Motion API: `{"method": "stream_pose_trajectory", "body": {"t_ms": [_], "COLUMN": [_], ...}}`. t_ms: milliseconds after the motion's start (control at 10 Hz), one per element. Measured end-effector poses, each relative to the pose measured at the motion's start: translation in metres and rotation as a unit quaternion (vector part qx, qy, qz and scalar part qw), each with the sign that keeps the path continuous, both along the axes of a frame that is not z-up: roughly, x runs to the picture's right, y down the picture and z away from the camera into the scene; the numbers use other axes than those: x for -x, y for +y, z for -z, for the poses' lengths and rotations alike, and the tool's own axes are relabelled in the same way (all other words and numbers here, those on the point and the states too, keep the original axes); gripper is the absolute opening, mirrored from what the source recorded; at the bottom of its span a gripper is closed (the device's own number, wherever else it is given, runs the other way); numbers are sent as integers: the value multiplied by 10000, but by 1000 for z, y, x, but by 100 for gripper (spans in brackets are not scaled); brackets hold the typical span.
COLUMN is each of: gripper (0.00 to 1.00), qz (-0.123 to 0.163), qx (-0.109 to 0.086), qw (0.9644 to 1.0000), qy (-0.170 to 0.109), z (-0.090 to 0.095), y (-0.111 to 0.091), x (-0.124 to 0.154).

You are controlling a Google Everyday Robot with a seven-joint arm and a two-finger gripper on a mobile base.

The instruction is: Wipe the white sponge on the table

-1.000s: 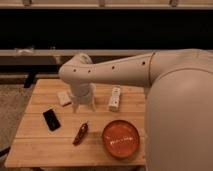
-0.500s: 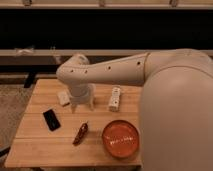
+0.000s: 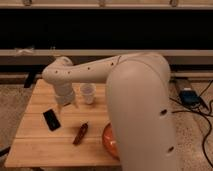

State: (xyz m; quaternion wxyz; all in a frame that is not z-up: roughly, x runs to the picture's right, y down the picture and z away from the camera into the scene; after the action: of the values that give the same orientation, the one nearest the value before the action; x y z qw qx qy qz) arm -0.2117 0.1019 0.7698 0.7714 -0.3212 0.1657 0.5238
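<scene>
The light wooden table (image 3: 35, 145) fills the lower left. My gripper (image 3: 66, 101) hangs from the white arm and is well above the table's back left, where the off-white sponge lay before. The sponge does not show now; the wrist covers that spot. A small white rounded thing (image 3: 88, 93) stands just right of the gripper; I cannot tell what it is.
A black phone (image 3: 51, 120) lies in front of the gripper. A dark red-brown object (image 3: 81, 133) lies near the middle front. An orange bowl (image 3: 107, 141) is half hidden behind my large arm (image 3: 140, 110), which covers the table's right side.
The arm's wrist and gripper have swung left, from the table's back middle to over the sponge's spot. The arm's bulk now covers more of the right side, including the white bar-shaped device.
</scene>
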Motion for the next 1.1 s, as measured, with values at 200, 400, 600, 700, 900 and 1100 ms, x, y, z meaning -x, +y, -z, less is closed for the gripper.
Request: {"method": "stream_pose_trajectory", "body": {"t_ms": [200,400,600,700,900,1100], "gripper": [65,65,65,65,65,65], "qz": [156,279,425,458,473,413], "qx": [-3,-104,-255,-340,-480,-569], "qw": [9994,9986,9974,9971,9968,9969], "qy": [-318,-436,-519,-494,-421,-348], "z": [-17,-37,-55,-67,-96,-121], "y": [1,1,-1,-6,-18,-33], "x": [22,34,58,61,64,63]}}
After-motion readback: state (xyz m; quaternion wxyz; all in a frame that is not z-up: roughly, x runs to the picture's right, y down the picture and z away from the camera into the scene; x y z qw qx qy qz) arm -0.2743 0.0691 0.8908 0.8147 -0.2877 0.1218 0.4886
